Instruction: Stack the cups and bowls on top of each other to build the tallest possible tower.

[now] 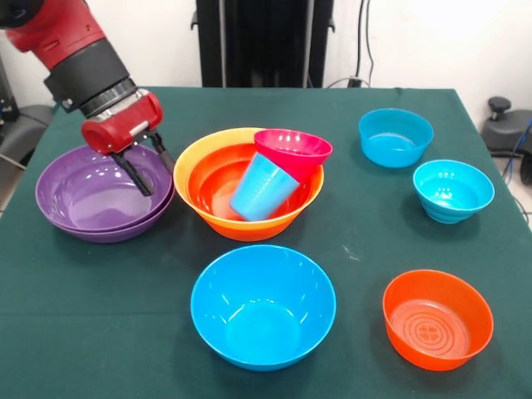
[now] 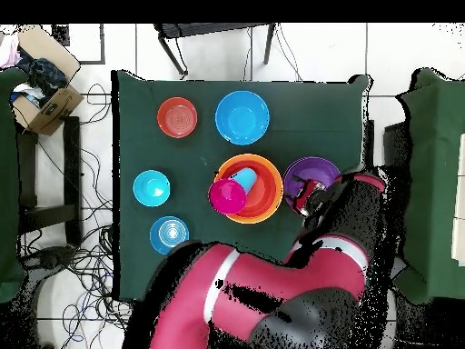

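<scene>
Two nested purple bowls [image 1: 91, 199] [image 2: 318, 173] sit at the left. My gripper [image 1: 154, 170] [image 2: 304, 197] hangs over their right rim, open, with one finger [image 1: 137, 176] inside the bowl and the other by the rim. Beside them is the tower [image 1: 249, 218]: a large orange bowl [image 2: 268, 207] with a red-orange bowl [image 1: 212, 179] nested in it. A light blue cup [image 1: 262, 187] [image 2: 245, 178] lies tilted inside it. A magenta bowl [image 1: 293, 150] [image 2: 224, 195] leans on the cup and the rim.
On the green table [image 1: 349, 241] stand a big blue bowl [image 1: 263, 306] [image 2: 242, 116], a red-orange bowl [image 1: 437, 318] [image 2: 177, 116], and two cyan bowls [image 1: 453, 189] [image 1: 395, 137]. A cardboard box [image 2: 45, 100] sits off the table.
</scene>
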